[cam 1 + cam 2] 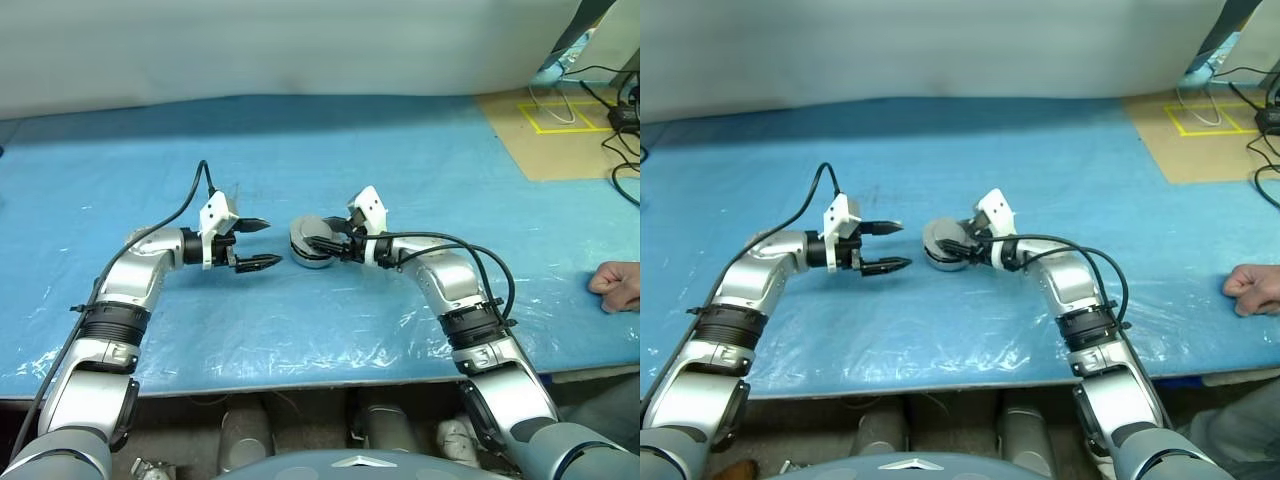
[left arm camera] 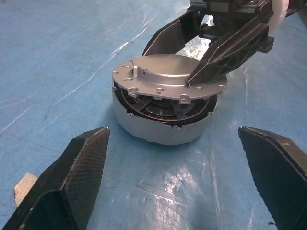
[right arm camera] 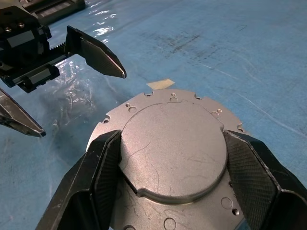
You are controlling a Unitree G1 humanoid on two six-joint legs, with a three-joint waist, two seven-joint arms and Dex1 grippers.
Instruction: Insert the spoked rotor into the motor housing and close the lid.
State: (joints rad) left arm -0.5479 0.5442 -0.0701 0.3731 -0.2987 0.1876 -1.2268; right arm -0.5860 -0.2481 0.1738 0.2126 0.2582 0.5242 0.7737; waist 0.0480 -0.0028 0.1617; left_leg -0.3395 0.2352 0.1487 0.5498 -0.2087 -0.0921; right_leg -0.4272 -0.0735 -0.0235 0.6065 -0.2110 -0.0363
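Blue plastic sheeting [image 1: 300, 330] covered the table, and on it sat the motor housing [image 2: 163, 122], a short round can, with the lid [image 2: 163, 81] resting on top of it. The right gripper [image 3: 172, 158] had its jaws clamped across the raised round centre of the lid, one finger [image 3: 100, 172] pressed on each side. The left gripper [image 2: 177, 158] stood off with its jaws wide apart and nothing between them, the housing lying just beyond its fingertips. From the left wrist view the lid looked tilted, with a dark gap under the near edge, so it seemed not yet fully seated. To finish the closing well, the right gripper would need to level the lid and press it straight down, and probably turn it until the notches round its rim [image 3: 144, 98] met the housing; the left jaws could close on the housing wall to stop it sliding on the slick sheet. Inside the housing, through the gap, showed a ring of copper-brown windings [image 2: 163, 110] and dark metal; whether the rotor sat in there could not be told. A person's hand [image 1: 618, 287] rested on the table edge well beyond the right gripper
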